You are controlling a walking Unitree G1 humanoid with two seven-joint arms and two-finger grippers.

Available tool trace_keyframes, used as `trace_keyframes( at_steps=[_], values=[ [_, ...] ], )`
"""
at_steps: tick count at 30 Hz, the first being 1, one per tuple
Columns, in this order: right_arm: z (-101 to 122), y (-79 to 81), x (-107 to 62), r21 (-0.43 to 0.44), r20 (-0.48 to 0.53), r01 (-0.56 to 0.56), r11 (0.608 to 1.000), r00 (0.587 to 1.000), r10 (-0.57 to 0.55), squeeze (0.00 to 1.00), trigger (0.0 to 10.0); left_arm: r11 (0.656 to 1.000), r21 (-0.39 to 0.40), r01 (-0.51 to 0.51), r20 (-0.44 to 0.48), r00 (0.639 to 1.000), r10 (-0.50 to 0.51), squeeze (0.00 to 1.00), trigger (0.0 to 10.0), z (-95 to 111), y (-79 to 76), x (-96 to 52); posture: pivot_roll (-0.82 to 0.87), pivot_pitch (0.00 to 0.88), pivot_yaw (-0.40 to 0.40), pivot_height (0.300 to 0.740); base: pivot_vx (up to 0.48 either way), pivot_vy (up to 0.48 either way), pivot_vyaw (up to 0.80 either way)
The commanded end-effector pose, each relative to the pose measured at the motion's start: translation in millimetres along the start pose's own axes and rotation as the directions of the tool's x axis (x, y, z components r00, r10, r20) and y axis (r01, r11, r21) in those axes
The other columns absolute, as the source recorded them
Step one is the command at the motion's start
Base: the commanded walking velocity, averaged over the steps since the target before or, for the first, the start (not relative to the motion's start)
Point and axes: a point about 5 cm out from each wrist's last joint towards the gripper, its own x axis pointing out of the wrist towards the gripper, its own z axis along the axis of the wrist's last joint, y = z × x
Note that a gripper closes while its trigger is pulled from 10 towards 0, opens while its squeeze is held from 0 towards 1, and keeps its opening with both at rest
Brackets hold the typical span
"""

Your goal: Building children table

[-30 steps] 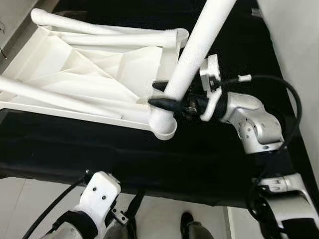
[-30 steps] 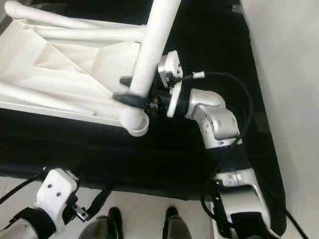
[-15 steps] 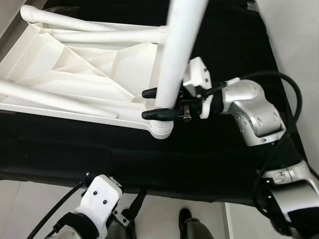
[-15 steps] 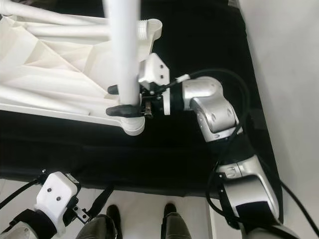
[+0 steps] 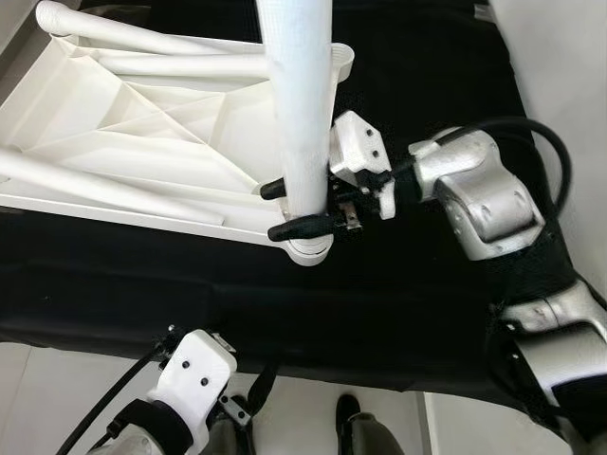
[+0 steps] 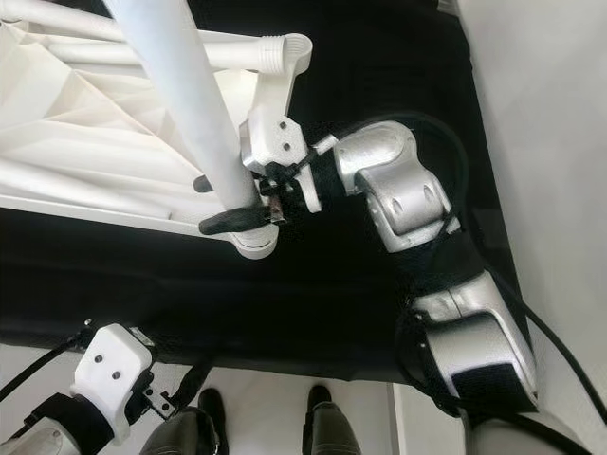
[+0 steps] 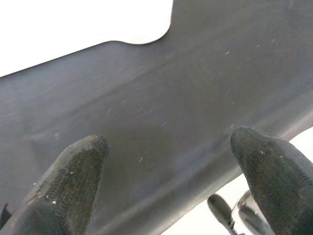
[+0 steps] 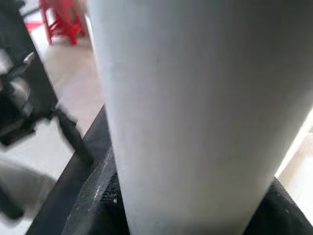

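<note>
My right gripper [image 5: 296, 210] is clamped on the round white plastic table leg [image 5: 298, 104], one black finger [image 5: 302, 227] on each side of it, low on the leg just above its bottom end. The leg stands nearly upright, its foot seated in the round white corner socket [image 5: 310, 249] of the upside-down white plastic children's tabletop [image 5: 142, 133]. From the right wrist the leg [image 8: 195, 107] is pressed between the finger pads, with floor and something red blurred behind it.

The tabletop lies ribbed underside up on a black cloth-covered surface [image 5: 398, 294]. It acts as a shallow tray: two more white legs [image 5: 180, 43] lie across its far edge, and another long white leg [image 5: 85, 180] lies diagonally nearer me. The far corner socket [image 6: 285, 52] faces up, with the threaded end of a loose leg beside it.

My left gripper [image 7: 168, 166] hangs low by the near edge of the black surface, fingers [image 7: 73, 171] spread wide apart, holding nothing, looking at the dark cloth edge. White wrist housing [image 5: 194, 374] is at the bottom of the head view.

Shoes [image 6: 318, 408] are on the pale floor below the surface edge; can't tell whose.
</note>
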Motion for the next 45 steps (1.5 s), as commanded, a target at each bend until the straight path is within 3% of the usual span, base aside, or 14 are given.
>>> trace_keyframes(
  at_steps=[1,3,5,10,13,15,18,25,29,31,38,45],
  values=[
    [-41,1.5,1.9,0.164,-0.115,0.077,0.984,0.992,-0.058,0.00,10.0,1.000,-0.024,0.011,-0.023,1.000,-0.011,0.00,10.0,-5,-4.9,-2.2,-0.05,0.450,-0.048,0.740,0.000,0.000,0.00],
    [-45,0.4,1.6,0.202,-0.113,0.128,0.971,0.988,-0.107,0.00,10.0,1.000,-0.024,0.010,-0.023,1.000,-0.010,0.00,10.0,-5,-5.0,-2.3,-0.04,0.447,-0.047,0.740,0.000,0.000,0.00],
    [-54,0.1,-1.9,0.274,-0.108,0.229,0.934,0.972,-0.207,0.00,10.0,1.000,-0.024,0.009,-0.023,1.000,-0.009,0.00,10.0,-6,-5.2,-2.3,-0.05,0.445,-0.045,0.740,0.000,0.000,0.00],
    [-63,5.0,-9.2,0.320,-0.082,0.309,0.896,0.951,-0.298,0.00,10.0,1.000,-0.024,0.008,-0.024,1.000,-0.009,0.00,10.0,-6,-5.4,-2.2,-0.05,0.441,-0.038,0.740,0.000,0.000,0.00],
    [-67,16.2,-15.9,0.341,-0.027,0.357,0.870,0.929,-0.370,0.00,10.0,1.000,-0.022,0.010,-0.028,1.000,-0.011,0.00,10.0,-8,-4.9,-2.6,-0.05,0.438,-0.027,0.740,0.000,0.000,0.00],
    [-67,26.2,-22.2,0.366,0.060,0.414,0.833,0.883,-0.465,0.00,10.0,1.000,-0.017,0.014,-0.032,0.999,-0.014,0.00,10.0,-9,-4.2,-2.9,-0.05,0.433,-0.019,0.740,0.000,0.000,0.00],
    [-67,30.3,-22.3,0.382,0.090,0.418,0.824,0.871,-0.483,0.00,10.0,1.000,-0.015,0.014,-0.035,0.999,-0.014,0.00,10.0,-10,-3.2,-2.7,-0.04,0.429,-0.011,0.740,0.000,0.000,0.00],
    [-64,51.5,-12.5,0.312,0.128,0.331,0.891,0.914,-0.384,0.00,10.0,1.000,-0.006,0.015,-0.041,0.999,-0.016,0.00,10.0,-12,-0.9,-2.8,-0.03,0.426,0.004,0.740,0.000,0.000,0.00],
    [-66,59.9,-6.9,0.247,0.075,0.283,0.927,0.948,-0.309,0.00,10.0,1.000,-0.002,0.016,-0.044,0.999,-0.016,0.00,10.0,-13,0.0,-3.1,-0.03,0.427,0.005,0.740,0.000,0.000,0.00],
    [-67,62.9,-5.0,0.173,0.000,0.241,0.955,0.969,-0.245,0.00,10.0,1.000,0.001,0.017,-0.045,0.999,-0.017,0.00,10.0,-13,0.7,-3.3,-0.03,0.427,0.006,0.740,0.000,0.000,0.00],
    [-64,59.2,-9.5,0.130,-0.082,0.212,0.969,0.976,-0.203,0.00,10.0,1.000,0.003,0.014,-0.040,0.999,-0.014,0.00,10.0,-13,1.3,-2.7,-0.04,0.430,-0.006,0.740,0.000,0.000,0.00],
    [-66,54.5,-12.2,0.165,-0.136,0.213,0.963,0.972,-0.192,0.00,10.0,1.000,0.000,0.012,-0.035,0.999,-0.012,0.00,10.0,-11,0.8,-2.0,-0.04,0.433,-0.013,0.740,0.000,0.000,0.00]
  ],
)
